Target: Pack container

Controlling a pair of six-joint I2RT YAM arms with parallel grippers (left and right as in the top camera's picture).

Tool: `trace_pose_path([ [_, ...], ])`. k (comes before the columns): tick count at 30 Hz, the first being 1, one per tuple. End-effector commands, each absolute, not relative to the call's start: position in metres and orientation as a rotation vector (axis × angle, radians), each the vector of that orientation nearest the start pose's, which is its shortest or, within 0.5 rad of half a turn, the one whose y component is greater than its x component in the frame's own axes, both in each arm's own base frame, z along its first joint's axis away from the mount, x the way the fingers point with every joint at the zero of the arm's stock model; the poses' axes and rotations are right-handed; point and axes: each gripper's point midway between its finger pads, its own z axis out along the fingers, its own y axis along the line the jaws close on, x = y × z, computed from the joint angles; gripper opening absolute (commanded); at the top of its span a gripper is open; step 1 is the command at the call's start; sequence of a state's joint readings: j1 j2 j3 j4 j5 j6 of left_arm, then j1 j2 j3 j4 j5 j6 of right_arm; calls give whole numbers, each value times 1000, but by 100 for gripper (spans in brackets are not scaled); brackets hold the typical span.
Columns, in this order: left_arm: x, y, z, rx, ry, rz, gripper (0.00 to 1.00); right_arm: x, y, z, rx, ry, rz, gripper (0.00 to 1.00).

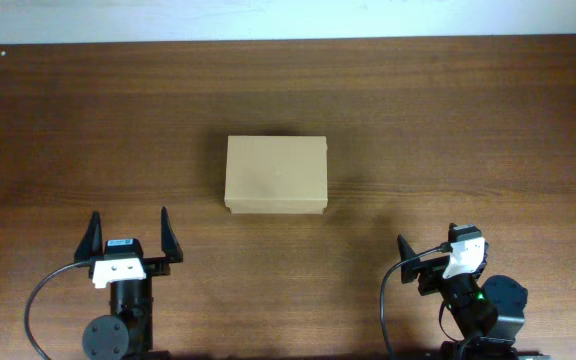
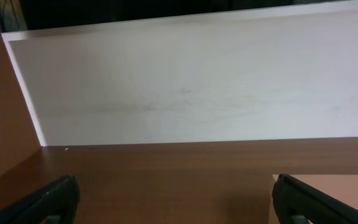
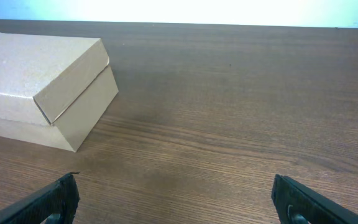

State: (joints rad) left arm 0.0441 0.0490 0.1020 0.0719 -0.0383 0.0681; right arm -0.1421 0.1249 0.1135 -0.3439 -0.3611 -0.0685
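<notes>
Right jaws frame only empty table.

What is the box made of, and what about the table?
The box looks like plain cardboard. It is flat tan-brown and matte, with folded edges and a lid flap overlapping its side in the right wrist view. The table looks like wood, or maybe a wood-look coating. It is dark brown with long grain streaks and a slight sheen.
</notes>
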Motion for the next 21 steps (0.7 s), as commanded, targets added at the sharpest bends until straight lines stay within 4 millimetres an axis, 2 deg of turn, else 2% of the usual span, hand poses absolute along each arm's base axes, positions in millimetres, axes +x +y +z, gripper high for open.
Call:
trace_pose_path([
  [1, 241, 17, 224, -2, 1448, 131, 100, 230, 31, 120, -184, 1897, 215, 99],
  [8, 246, 17, 194, 1, 1513, 130, 100, 230, 31, 120, -184, 1897, 215, 99],
  [17, 247, 17, 175, 3, 1574, 130, 100, 230, 31, 120, -184, 1897, 215, 99],
  [21, 245, 17, 158, 5, 1643, 128, 100, 230, 31, 120, -184, 1897, 215, 99],
])
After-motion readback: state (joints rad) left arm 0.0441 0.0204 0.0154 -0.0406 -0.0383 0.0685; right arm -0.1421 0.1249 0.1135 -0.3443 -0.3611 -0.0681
